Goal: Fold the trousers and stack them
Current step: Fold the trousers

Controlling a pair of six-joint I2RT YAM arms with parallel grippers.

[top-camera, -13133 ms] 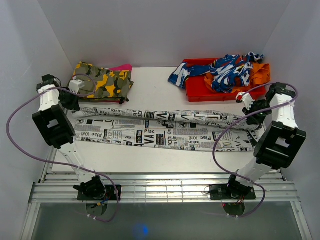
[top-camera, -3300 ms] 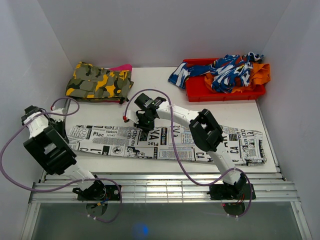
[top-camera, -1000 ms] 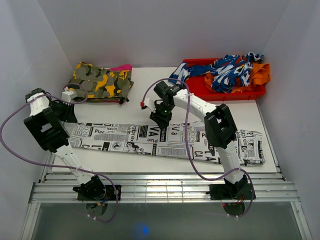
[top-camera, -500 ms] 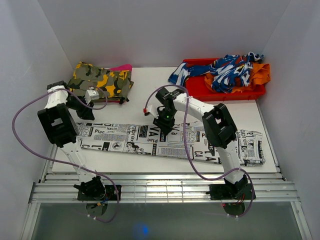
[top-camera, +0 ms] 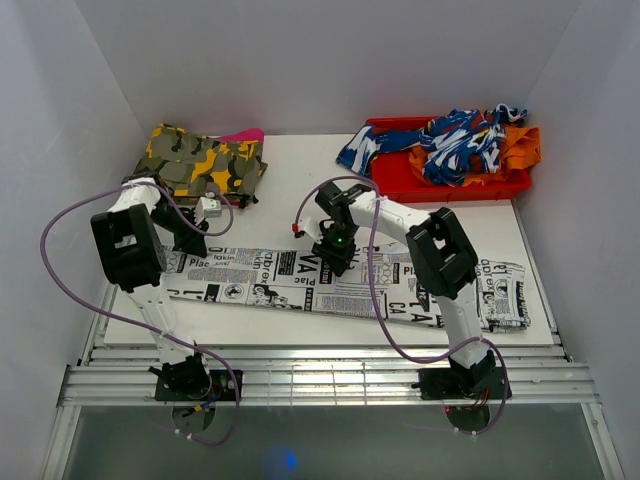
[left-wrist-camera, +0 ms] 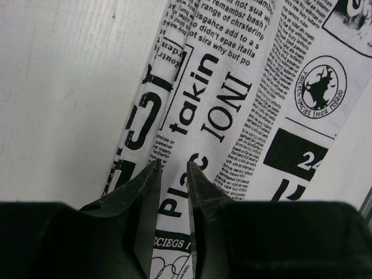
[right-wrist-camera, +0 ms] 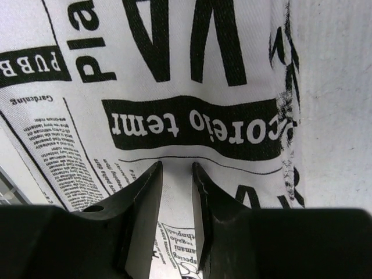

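White worktop (top-camera: 300, 190), plain walls on three sides. Trousers (top-camera: 250, 282) lie flat on it in one long narrow band across the near half. The band's left end is by the left arm and its right end is near the worktop's right edge.

Left gripper (left-wrist-camera: 172, 174): tips at the cloth near the band's left end, close to a long edge. Jaws stand a narrow gap apart, with print showing between them.

Right gripper (right-wrist-camera: 177, 174): tips at the cloth about mid-band, jaws likewise narrow.

For both, no fabric is pinched between the jaws yet.

Judgement: step in hand is taking hold for a lengthwise fold.
- Catch every layer at the edge, not the top one only.
- Confirm both grips before lifting.
- Raise both points level and carry them together so the band does not twist.
- Lay the edges down aligned.

Folded camouflage garment (top-camera: 200, 165) at far left looks like the likely stacking spot.
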